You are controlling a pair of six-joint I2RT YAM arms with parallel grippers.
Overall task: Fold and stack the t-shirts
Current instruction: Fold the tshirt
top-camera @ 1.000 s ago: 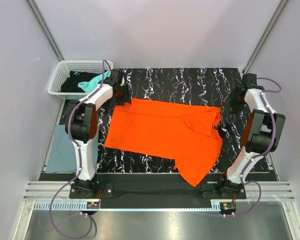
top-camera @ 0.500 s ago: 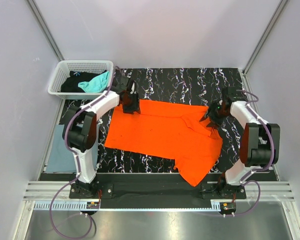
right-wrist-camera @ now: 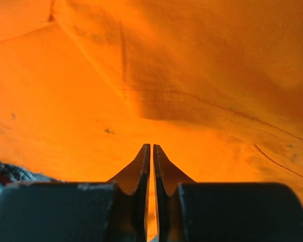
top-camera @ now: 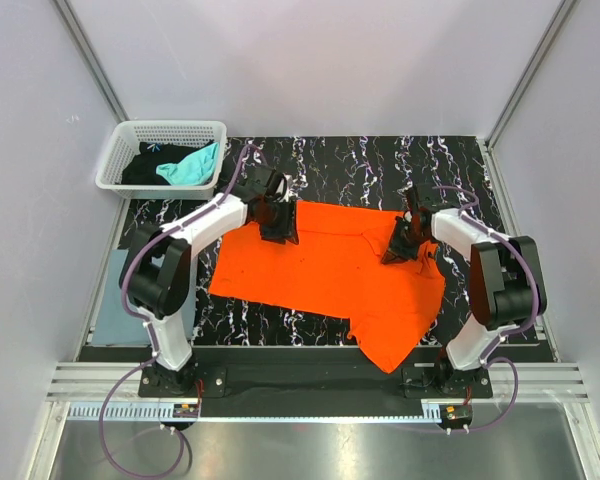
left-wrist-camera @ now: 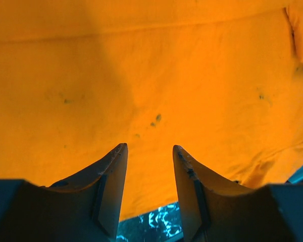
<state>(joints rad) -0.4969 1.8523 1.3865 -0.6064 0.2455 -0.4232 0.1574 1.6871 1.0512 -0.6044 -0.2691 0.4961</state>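
Observation:
The bright orange t-shirt (top-camera: 320, 265) lies spread on the black marbled table (top-camera: 360, 165), with one part hanging towards the near edge. My left gripper (top-camera: 283, 232) hovers over the shirt's left part, open, with nothing between its fingers (left-wrist-camera: 150, 147); orange cloth (left-wrist-camera: 141, 75) fills its view. My right gripper (top-camera: 390, 255) is down on the rumpled right part of the shirt (right-wrist-camera: 65, 101), shut (right-wrist-camera: 152, 146), with a thin strip of orange cloth in the slit. A grey-blue t-shirt (top-camera: 120, 290) lies flat on the table's left side.
A white lattice basket (top-camera: 170, 125) stands at the far left corner with a teal t-shirt (top-camera: 188, 165) and a black one (top-camera: 145, 168) in it. Grey walls close in the left, right and far sides. Both arm bases sit at the near edge.
Both arms have swung inward from the table's far corners onto the orange shirt. The right gripper has gone from open to shut; the left has stayed open.

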